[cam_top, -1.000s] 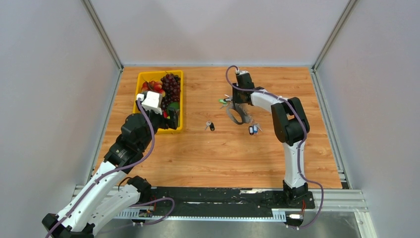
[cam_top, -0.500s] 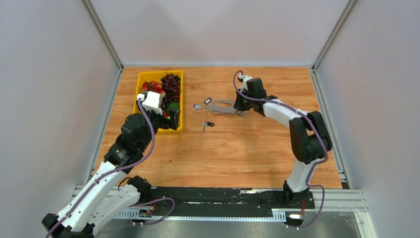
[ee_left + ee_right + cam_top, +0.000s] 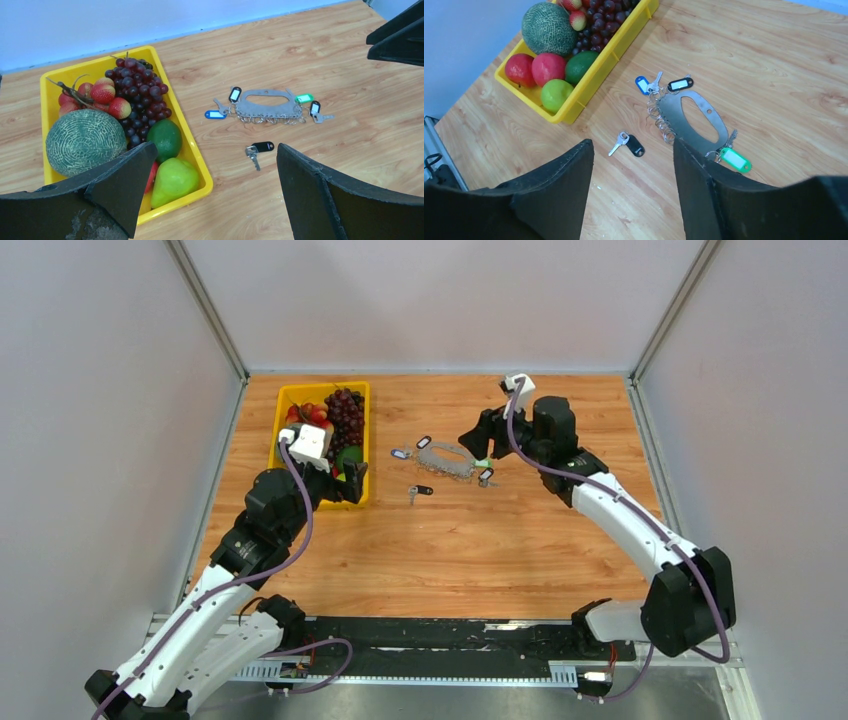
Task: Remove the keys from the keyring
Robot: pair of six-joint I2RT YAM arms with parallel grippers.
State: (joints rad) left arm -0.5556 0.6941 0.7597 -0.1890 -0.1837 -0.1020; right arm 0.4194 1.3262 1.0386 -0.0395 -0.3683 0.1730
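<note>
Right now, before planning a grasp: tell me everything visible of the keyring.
The keyring is a flat grey metal plate with a long slot and wire rings along one edge. It lies flat on the wood table. Tagged keys hang at both ends: blue and black at one, green and black at the other. Nothing else touches it.

top: high, looks down, far | wrists: low, oblique, nearer | shared: keyring [image 3: 265, 109], yellow tray [image 3: 195, 150]

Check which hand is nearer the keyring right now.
Right. The right hand hovers open just beyond the keyring's right end, near the green-tagged key. The left hand sits open over the yellow tray's right wall, well off to the keyring's left.
</note>
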